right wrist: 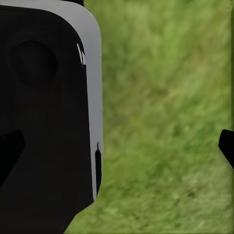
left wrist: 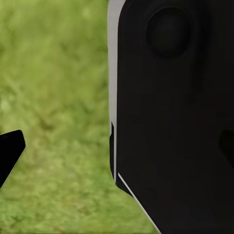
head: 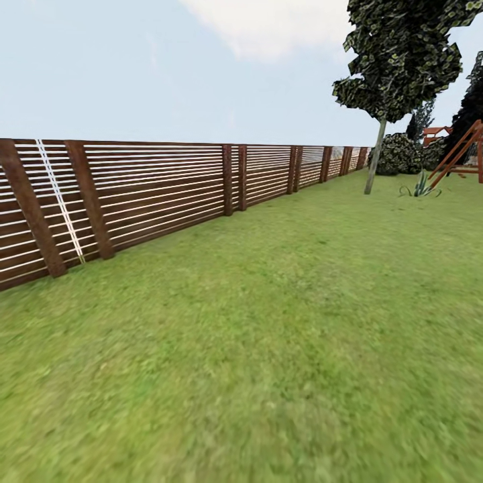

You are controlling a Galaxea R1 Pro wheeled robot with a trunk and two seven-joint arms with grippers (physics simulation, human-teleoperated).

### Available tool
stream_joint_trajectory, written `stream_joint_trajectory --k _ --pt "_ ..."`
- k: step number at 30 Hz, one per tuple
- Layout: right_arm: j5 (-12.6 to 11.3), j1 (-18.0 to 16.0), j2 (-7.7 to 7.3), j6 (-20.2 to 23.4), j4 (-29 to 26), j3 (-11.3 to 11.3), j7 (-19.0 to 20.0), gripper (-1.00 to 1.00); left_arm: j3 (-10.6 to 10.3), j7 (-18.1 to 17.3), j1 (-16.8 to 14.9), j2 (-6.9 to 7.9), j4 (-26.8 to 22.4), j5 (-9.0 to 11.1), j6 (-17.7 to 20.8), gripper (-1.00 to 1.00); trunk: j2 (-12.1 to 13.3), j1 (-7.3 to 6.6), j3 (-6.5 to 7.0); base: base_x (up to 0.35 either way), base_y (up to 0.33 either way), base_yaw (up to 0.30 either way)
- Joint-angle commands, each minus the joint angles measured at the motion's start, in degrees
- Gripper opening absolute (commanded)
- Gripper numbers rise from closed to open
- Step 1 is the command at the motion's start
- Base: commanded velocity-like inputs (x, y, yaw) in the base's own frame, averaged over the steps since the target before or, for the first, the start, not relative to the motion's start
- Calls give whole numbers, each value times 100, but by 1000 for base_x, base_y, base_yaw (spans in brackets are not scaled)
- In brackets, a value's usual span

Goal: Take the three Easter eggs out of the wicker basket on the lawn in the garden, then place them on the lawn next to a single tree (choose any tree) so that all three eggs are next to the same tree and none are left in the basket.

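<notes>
Lawn (head: 268, 349) all round: mottled green grass, blurred in the foreground of the head view, under a pale blue sky (head: 134, 67).

Left gripper (left wrist: 119, 151): released, jaws wide apart, nothing between them and nothing touched. One black fingertip (left wrist: 10, 153) shows against grass. The other is only a darker patch against the robot's black body panel (left wrist: 175, 122), which has a grey edge. Grass lies below, well apart from the tips.

Right gripper (right wrist: 119, 148): same story, released and empty. One fingertip (right wrist: 227, 146) is over grass, and the other is dim against the black panel (right wrist: 44, 122).

Outward, head view:
- Brown slat fence (head: 161, 188) runs from 9 o'clock back to about 1 o'clock, with slats horizontal and posts leaning.
- Tree (head: 376, 154) stands on the lawn at about 1 o'clock, far off and well apart from both grippers. Its long axis is upright. The thin pale trunk tilts slightly, top toward 1 o'clock, with a dark green canopy above.
- Rounded bush (head: 401, 154) sits just beyond the trunk, near the fence end.
- Spiky plant (head: 421, 186) grows on the grass at 2 o'clock, beside a red-brown A-frame (head: 459, 157).
- Dark tree (head: 473, 107) is cut off by the edge at 2 o'clock.
</notes>
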Motion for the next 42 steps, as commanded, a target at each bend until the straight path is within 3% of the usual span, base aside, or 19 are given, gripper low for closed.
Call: stream_joint_trajectory --k 1,42 --pt "1 -6 0 3 6 7 -7 100 3 -2 3 1 -12 2 6 100 -2 3 -4 335 0 0" --pt "0 -6 7 4 15 7 -7 100 3 -2 3 1 -12 2 6 100 -2 3 -4 335 0 0"
